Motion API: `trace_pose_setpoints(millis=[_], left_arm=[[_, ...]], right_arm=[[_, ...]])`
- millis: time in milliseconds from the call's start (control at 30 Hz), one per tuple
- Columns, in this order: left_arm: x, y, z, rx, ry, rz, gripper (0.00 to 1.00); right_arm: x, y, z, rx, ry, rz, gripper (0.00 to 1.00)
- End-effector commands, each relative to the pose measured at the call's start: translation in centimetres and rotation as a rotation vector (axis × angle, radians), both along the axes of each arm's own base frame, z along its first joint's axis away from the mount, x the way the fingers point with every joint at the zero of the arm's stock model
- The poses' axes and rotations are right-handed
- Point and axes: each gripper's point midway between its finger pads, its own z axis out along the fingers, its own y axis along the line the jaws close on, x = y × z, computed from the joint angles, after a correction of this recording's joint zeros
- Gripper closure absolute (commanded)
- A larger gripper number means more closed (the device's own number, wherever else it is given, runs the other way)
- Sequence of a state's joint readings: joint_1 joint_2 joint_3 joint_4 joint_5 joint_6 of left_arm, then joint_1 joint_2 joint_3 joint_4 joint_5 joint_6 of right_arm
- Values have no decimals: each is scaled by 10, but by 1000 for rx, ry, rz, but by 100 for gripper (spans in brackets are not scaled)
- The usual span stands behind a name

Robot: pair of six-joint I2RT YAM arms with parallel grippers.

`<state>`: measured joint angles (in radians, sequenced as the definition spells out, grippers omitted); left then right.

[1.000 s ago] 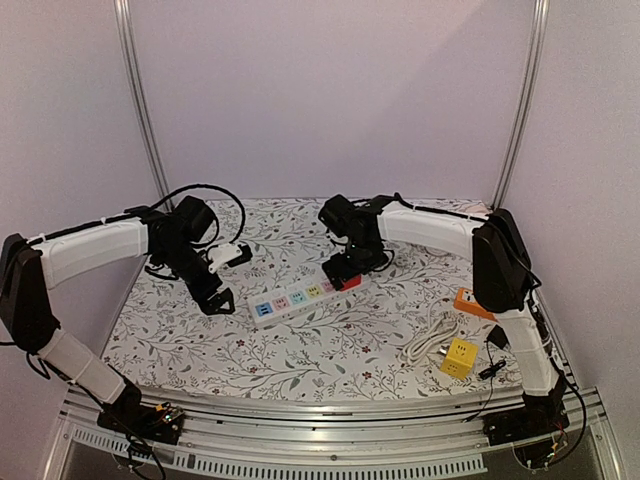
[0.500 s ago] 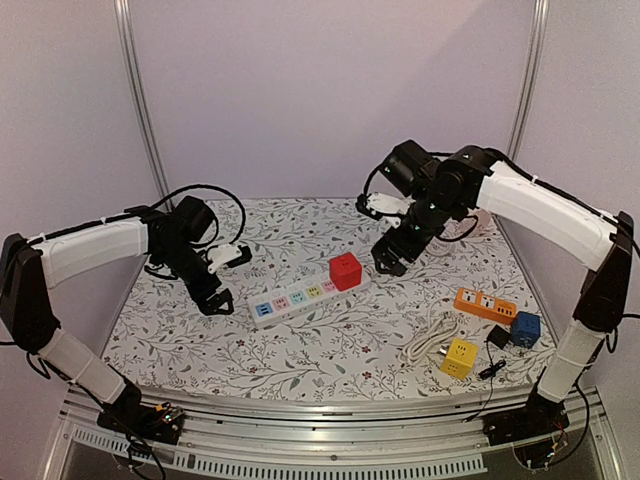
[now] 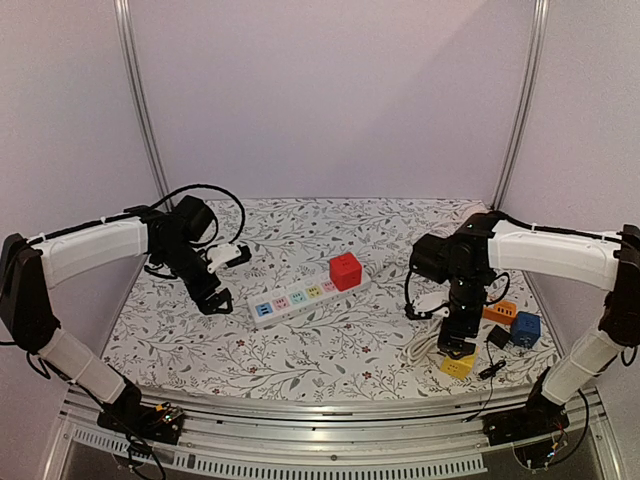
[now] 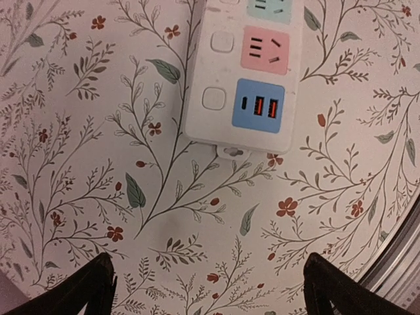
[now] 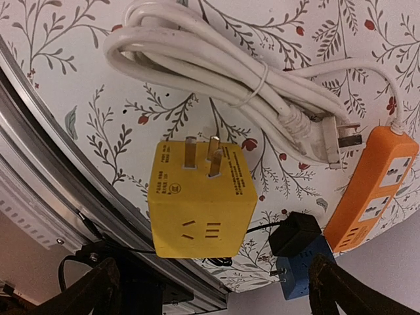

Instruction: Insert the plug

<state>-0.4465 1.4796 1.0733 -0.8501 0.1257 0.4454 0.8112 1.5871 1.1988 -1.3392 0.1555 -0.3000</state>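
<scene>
A white power strip (image 3: 300,297) with coloured sockets lies mid-table, a red cube (image 3: 345,270) seated on its right end. My left gripper (image 3: 210,300) hovers open just off the strip's left end; in the left wrist view the strip's blue USB end (image 4: 258,107) lies ahead of the empty gripper (image 4: 210,292). A yellow cube plug (image 5: 200,210) lies near the front right edge, its prongs (image 5: 200,156) showing on one face. My right gripper (image 3: 455,345) hangs open right above it, fingers (image 5: 95,292) wide on either side and not touching.
A coiled white cable (image 5: 223,72) lies beside the yellow cube. An orange power strip (image 3: 497,310), a blue cube (image 3: 526,328) and a black adapter (image 5: 295,234) sit at the right edge. The table's metal front rail (image 5: 39,177) runs close by.
My right arm has left the red cube on the strip, swung up and over to the front right, and now hangs above the yellow cube. The left arm has stayed still.
</scene>
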Motion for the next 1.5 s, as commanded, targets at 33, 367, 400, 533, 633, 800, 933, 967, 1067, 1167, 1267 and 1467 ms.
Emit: trace_pose_setpoints(millis=[33,367,400,533,633,800,933,967,1067,1167,1267,1467], left_arm=[[4,4,4,0,-31,1,1],[5,5,3,5,-37,-4,1],[5,5,3,7,-38,-5,1],[5,6,3,10,-43,-3,1],[4,8,2,12,-47,0,1],[5,8,2,15,-50,4,0],[5,10,4,22,-51,2,1],[6,10,6,23,-55,2,1],[7,11,16,35,-63,-10,1],[6,19,34,79,-80,-27,0],[1,28,67,117,-111,-52,1],[-33,38,150,119,-259,-169,1]], right_arm=[[-14,-15,-10,-34,36,6,1],[-10,-20,-36,-132,58,-14,1],[-9,-17,-40,-148,71,-9,1],[-7,-8,-49,-162,104,-15,4],[-14,-17,-59,-212,141,-7,7],[-13,-5,-55,-166,159,-16,64],[-16,5,-31,-114,177,-29,86],[-17,10,-19,-78,177,-37,90],[-19,33,27,99,152,-30,96],[-16,64,77,329,94,7,96],[-16,111,123,657,15,166,97],[-19,183,207,1205,-186,534,100]])
